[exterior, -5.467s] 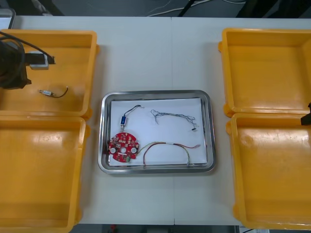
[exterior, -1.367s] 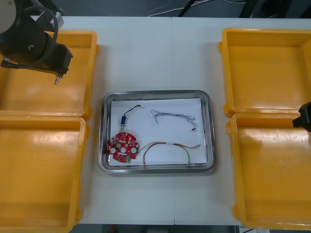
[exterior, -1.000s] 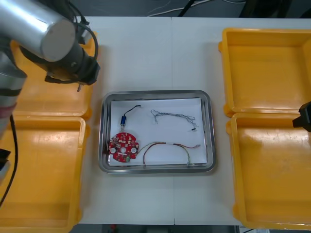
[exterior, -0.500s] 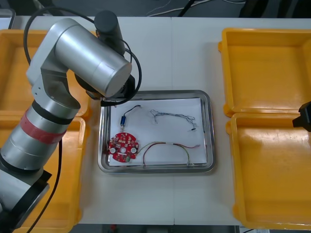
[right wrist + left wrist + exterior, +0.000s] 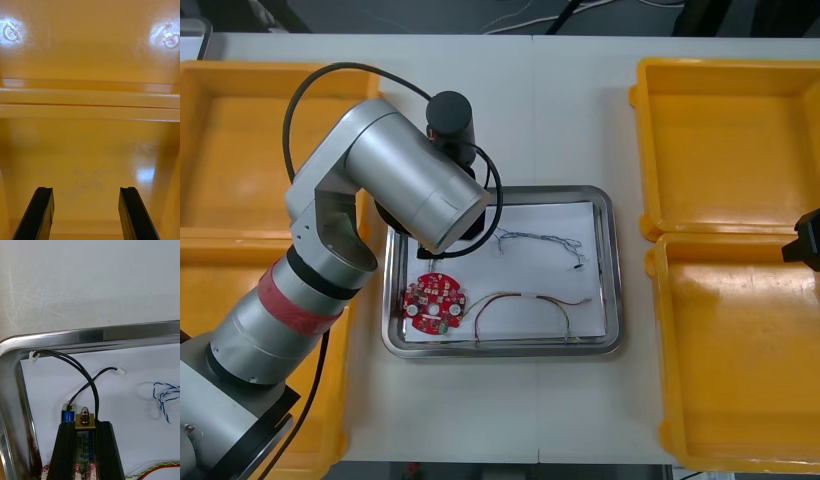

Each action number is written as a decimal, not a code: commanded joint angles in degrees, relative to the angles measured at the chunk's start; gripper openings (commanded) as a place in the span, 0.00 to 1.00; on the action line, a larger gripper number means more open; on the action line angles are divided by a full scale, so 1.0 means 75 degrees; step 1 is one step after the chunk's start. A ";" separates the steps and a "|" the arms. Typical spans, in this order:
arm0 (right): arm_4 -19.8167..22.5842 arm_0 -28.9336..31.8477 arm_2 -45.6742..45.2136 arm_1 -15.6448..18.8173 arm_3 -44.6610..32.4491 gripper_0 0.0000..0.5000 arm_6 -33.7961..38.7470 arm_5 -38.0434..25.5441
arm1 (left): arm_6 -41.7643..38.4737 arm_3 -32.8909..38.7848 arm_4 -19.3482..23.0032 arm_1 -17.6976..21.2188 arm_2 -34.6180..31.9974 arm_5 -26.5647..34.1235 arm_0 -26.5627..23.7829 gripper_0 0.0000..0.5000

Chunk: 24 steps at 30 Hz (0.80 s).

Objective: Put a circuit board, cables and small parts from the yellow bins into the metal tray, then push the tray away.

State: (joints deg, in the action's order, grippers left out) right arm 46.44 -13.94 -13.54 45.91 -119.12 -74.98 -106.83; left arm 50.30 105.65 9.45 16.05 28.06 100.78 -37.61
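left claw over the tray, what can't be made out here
Front view: the left arm hides the left claw and the metal tray's far-left corner.
Left wrist view: the claw's fingers cover the sides of the small metal part they grip; the circuit board is cut by the edge.
Front view: the edge cuts off the right claw.

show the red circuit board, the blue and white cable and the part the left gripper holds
red circuit board (image 5: 434,303): front view, disc centre
blue and white cable (image 5: 163,398): left wrist view, twisted loop
small metal part (image 5: 85,413): left wrist view, top nut, in left gripper (image 5: 85,425)
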 commanded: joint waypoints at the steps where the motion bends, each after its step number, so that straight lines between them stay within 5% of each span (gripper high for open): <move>1: -0.0051 -0.0180 -0.0211 -0.0086 -0.0043 1.00 -0.0116 0.0053 | -0.0355 0.0268 0.0099 -0.0195 0.0243 -0.0148 0.0045 0.00; 24: -0.0051 -0.0180 -0.0211 -0.0086 -0.0043 1.00 -0.0116 0.0053 | -0.1046 0.0174 0.0368 0.0121 0.0841 -0.0535 0.0163 0.00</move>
State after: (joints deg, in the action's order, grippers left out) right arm 46.44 -13.95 -13.54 45.91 -119.12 -74.98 -106.83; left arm 47.82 105.65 11.71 16.13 33.01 97.67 -37.00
